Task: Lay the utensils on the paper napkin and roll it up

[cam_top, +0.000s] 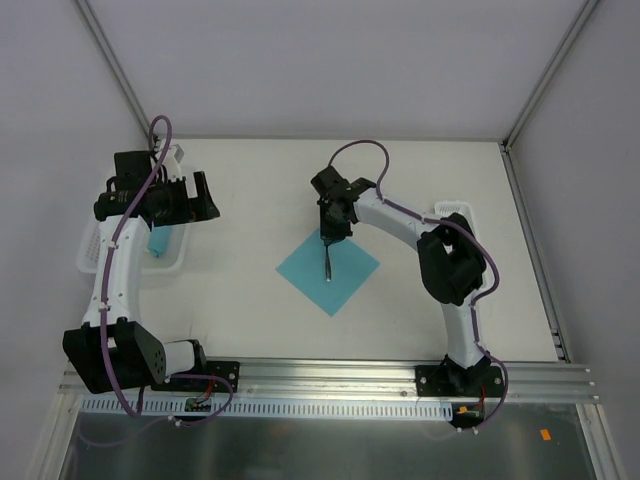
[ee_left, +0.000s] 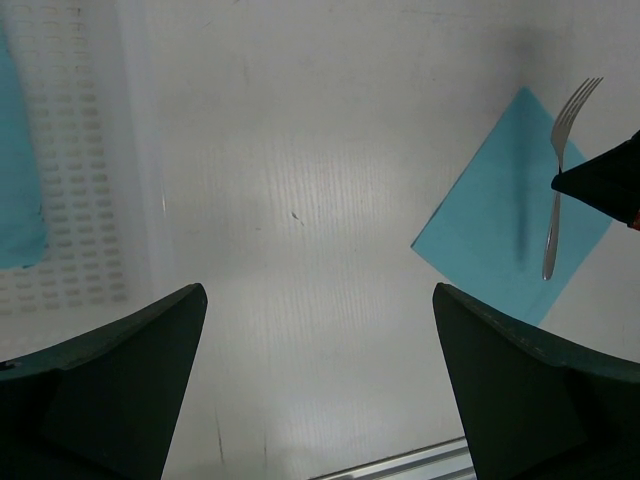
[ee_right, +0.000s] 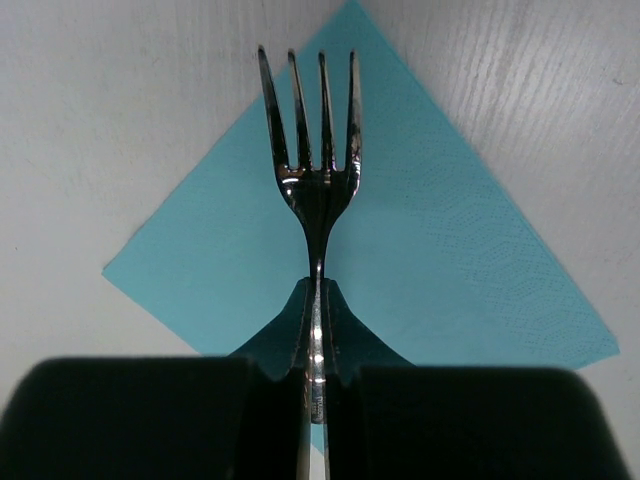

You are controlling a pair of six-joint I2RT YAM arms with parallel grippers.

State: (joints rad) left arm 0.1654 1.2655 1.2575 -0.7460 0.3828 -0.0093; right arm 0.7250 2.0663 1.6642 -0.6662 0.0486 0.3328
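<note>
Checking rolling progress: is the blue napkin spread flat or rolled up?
Spread flat, not rolled. The paper napkin shows as a flat diamond, no edge curled; the fork, clamped in the right claw, is over it.

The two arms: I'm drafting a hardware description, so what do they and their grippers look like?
Both the left arm and the right arm have white links between bulky black joint housings. A purple cable runs along each, looping free near the wrist. The left gripper and right gripper are black, with dark wedge-shaped fingers tapering to the tips.
</note>
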